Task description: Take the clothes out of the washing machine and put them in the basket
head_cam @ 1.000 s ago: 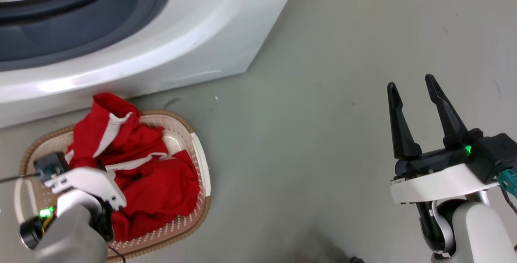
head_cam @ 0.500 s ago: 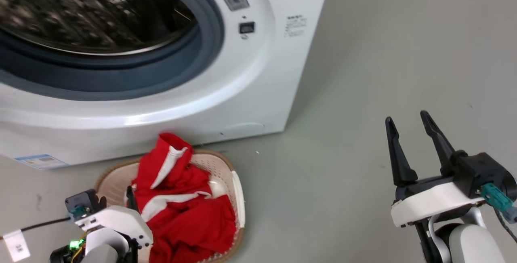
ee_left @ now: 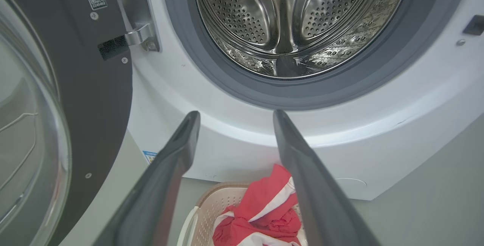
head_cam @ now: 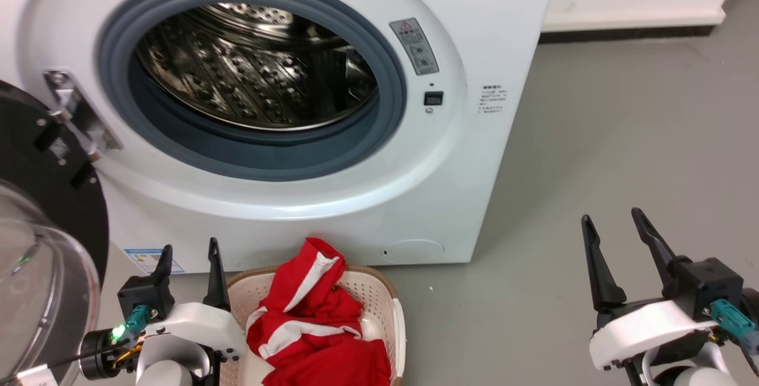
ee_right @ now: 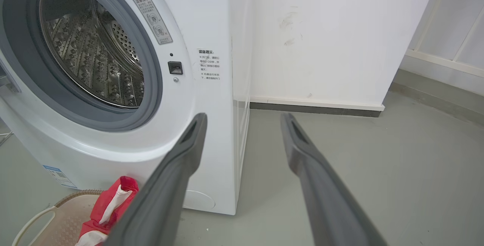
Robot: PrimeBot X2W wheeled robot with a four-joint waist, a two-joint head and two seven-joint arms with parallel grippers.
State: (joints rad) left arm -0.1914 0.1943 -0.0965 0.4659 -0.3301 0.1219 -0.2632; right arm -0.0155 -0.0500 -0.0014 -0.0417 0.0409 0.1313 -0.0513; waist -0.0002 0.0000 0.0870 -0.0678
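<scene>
Head camera tilting up to bare washing machine drum (head_cam: 249, 66), upper centre. Striped clothes (head_cam: 314, 327) lying in basket (head_cam: 379, 282), bottom centre. Both spread, empty: left gripper (head_cam: 188, 248) pulling clear, right gripper (head_cam: 614, 226) idling. Unloading looking finished.

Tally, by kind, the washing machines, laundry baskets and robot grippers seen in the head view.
Large white front-loading washing machine: 1
Cream perforated plastic laundry basket: 1
Dark two-fingered grippers (left gripper, right gripper): 2
Total: 4

Laundry room, washing machine (head_cam: 332, 208), grey floor (head_cam: 628, 155)
</scene>
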